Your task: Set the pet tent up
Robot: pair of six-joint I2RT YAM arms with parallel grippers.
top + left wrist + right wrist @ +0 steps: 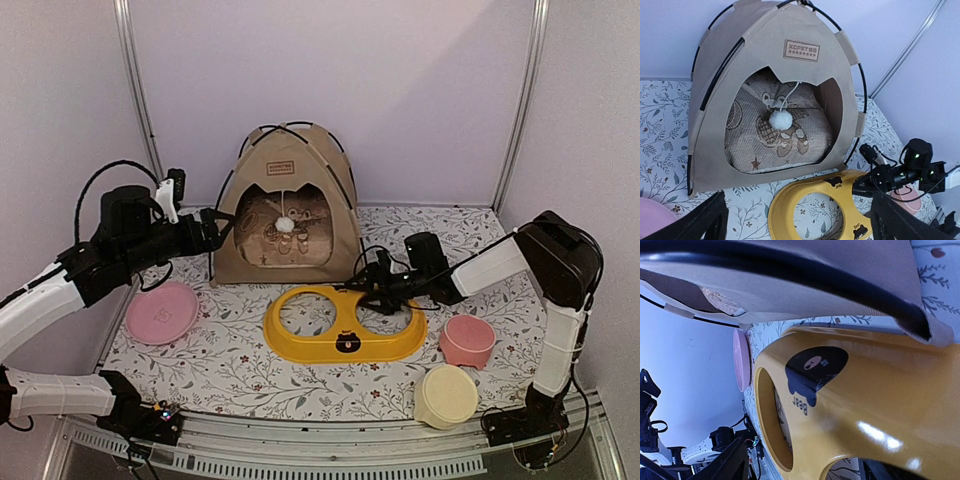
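Tent of tan fabric on thin black poles (325,205) stands upright far back on the floral surface (230,370), my left hand (212,230) wide beside its left wall, my right hand (372,282) parted, empty, by its right corner.

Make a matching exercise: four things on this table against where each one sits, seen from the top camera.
1. pet tent
2. yellow feeder frame
3. pink plate
4. cream bowl

A. left side
B. rear, middle
C. front right
D. centre, just in front of the tent

Pairs: 1-B, 2-D, 3-A, 4-C
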